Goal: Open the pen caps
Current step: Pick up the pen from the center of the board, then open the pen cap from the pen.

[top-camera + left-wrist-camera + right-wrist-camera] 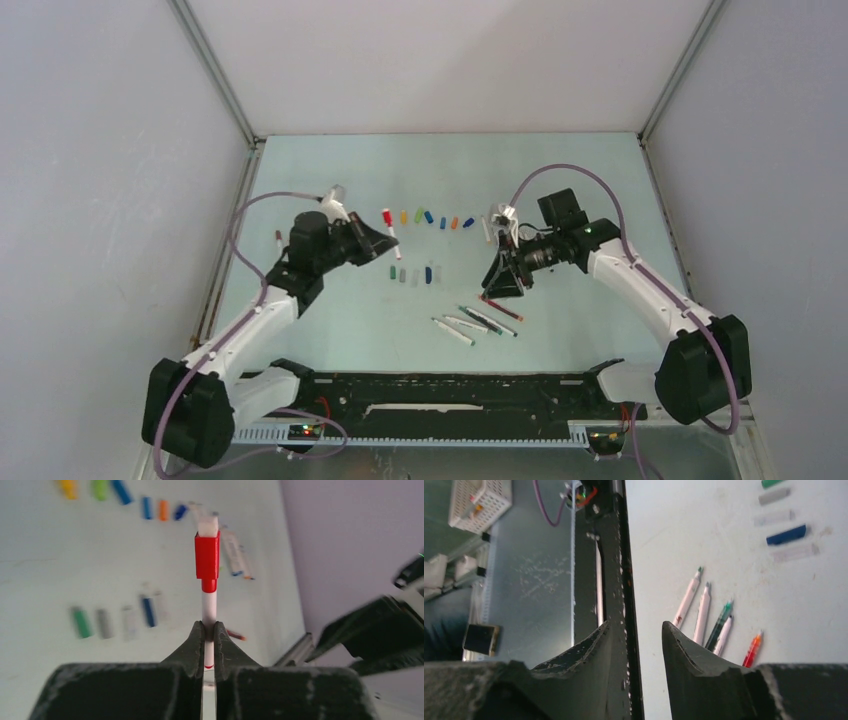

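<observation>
**Left jaws pinch a red-capped pen; right jaws stand spread and hold nothing**

The red cap (207,555) sits on the far end of a white pen (209,605), straight out beyond the left jaws. The barrel runs back between their fingertips (196,636). A stretch of bare white barrel shows between the cap and the tips, so the jaws touch the pen but not the cap.

The loose pen caps (428,216) lie in a curved row across the middle of the counter (600,180), coloured yellow, green, blue and orange. A second short row (404,274), green, grey, clear and blue, lies nearer the arms. Both rows fall between the two arms, just beside the left jaws and a little apart from the right ones.

Five uncapped pens (475,320) lie fanned out on the counter just below the right jaws. One more pen (279,240) lies alone near the counter's left edge.

White walls close the counter in at the back and on both sides, and a black bar (450,385) runs along the near edge. Bare counter stretches behind the cap rows and out to the right.

The left jaws are pressed together on the white barrel. In the right wrist view, the fingertips (674,632) of the right jaws are spread partway, with nothing between them.
</observation>
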Controlling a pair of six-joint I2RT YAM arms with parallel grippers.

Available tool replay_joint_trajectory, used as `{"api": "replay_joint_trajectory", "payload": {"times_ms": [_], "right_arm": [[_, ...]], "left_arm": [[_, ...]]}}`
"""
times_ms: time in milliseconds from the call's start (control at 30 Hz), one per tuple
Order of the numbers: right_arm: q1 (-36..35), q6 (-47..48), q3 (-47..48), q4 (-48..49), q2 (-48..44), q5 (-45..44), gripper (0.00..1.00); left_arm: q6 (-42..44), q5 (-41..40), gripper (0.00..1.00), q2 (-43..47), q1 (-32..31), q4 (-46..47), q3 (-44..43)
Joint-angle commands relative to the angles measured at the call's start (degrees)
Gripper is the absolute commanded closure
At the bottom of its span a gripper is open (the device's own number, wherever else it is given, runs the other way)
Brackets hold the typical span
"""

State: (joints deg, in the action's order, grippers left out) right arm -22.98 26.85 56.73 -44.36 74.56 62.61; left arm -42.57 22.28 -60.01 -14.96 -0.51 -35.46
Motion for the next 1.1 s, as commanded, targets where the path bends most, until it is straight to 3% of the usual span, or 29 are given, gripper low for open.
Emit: {"api": "replay_joint_trajectory", "payload": {"times_ms": [0,133,233,400,667,1067], "right_arm": [[4.22,-17.04,-3.60,17.76,-1.69,12.28,0.56],[8.53,-34.44,-9.62,38.86,-2.65,18.78,0.54],[9.18,-40.92,-12.07,46.82,-4.14,19.43,0.52],[10.06,-43.05,-12.26,47.83,-4.22,17.31,0.47],[12.29,-41.75,-12.26,44.81,-3.50,11.73,0.38],[12.26,-45.79,-12.27,46.61,-1.86,12.54,0.45]], "left_arm": [[-8.00,-3.64,1.00,0.31,-10.16,20.38,0.65],[-9.56,-8.67,1.00,-3.73,-18.73,27.75,-0.94],[-10.60,-12.17,1.00,-8.67,-24.67,32.64,-2.84],[-10.45,-14.98,1.00,-15.10,-30.52,36.13,-7.18],[-12.55,-15.88,1.00,-19.60,-34.13,40.77,-8.78],[-13.77,-16.63,1.00,-22.66,-37.17,44.04,-9.80]]}}
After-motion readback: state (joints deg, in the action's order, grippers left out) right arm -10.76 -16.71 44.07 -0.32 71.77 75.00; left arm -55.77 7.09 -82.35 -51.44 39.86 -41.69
